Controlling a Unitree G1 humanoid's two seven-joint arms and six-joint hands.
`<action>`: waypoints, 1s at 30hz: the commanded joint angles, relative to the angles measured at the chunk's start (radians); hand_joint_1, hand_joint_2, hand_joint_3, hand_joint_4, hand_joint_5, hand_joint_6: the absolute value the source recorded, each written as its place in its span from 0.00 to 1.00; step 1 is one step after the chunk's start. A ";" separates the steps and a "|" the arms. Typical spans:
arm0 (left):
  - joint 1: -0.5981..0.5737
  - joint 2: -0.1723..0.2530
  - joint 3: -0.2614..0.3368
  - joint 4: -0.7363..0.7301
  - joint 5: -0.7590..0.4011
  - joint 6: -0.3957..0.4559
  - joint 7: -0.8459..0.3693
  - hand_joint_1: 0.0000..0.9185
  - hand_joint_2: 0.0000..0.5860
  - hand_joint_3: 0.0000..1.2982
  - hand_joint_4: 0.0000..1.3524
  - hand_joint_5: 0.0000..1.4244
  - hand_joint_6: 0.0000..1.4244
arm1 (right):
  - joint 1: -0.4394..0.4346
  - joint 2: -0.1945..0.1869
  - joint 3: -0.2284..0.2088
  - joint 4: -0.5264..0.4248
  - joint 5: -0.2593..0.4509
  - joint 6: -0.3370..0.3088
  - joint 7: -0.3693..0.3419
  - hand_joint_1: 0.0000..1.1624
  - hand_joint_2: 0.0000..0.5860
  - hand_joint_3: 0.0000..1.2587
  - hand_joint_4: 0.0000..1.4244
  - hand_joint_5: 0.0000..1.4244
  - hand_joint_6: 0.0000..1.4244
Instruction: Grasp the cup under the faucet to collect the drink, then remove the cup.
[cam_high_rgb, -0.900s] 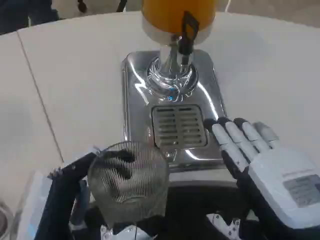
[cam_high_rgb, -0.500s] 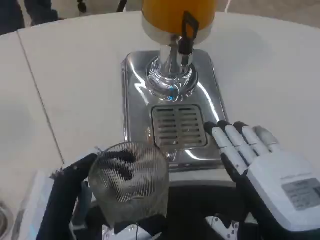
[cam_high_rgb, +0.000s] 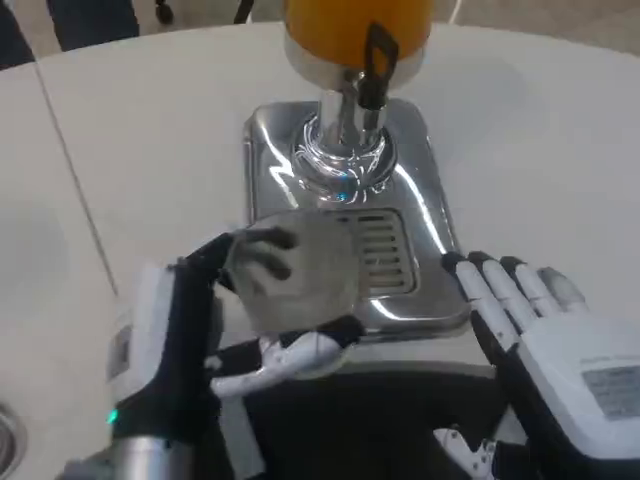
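Two robot hands: left (cam_high_rgb: 190, 350) grips glass cup (cam_high_rgb: 290, 275), right (cam_high_rgb: 545, 335) open, idle. Center cup on drip grate (cam_high_rgb: 385, 255) under faucet (cam_high_rgb: 372, 65), keep upright imo.

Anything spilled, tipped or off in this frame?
No spill shows. The cup, held by the left robot hand, looks blurred and tilted over the drip grille, not yet under the faucet. The right robot hand rests open beside the chrome base.

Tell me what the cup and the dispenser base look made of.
Cup: clear ribbed glass or plastic, held by the left hand; fingers show through it. Dispenser base: polished metal, likely stainless steel or chrome, with mirror-like reflections and a slotted drip grate.
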 joint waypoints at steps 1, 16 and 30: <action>-0.134 0.000 -0.022 0.145 0.012 -0.014 0.070 0.66 0.10 0.87 0.87 1.00 1.00 | -0.002 0.001 -0.013 -0.001 -0.017 0.016 0.013 0.50 0.71 0.00 0.00 0.00 0.00; -0.523 -0.031 -0.126 0.714 0.031 -0.073 0.305 0.67 0.10 0.86 0.87 1.00 1.00 | 0.011 0.036 -0.016 -0.033 -0.069 0.043 0.044 0.49 0.71 0.00 0.00 0.00 0.00; -0.736 -0.031 -0.182 1.072 0.022 -0.074 0.479 0.68 0.14 0.83 0.82 0.99 1.00 | -0.037 0.052 -0.006 -0.012 -0.083 0.054 0.068 0.48 0.72 0.00 0.00 0.00 0.01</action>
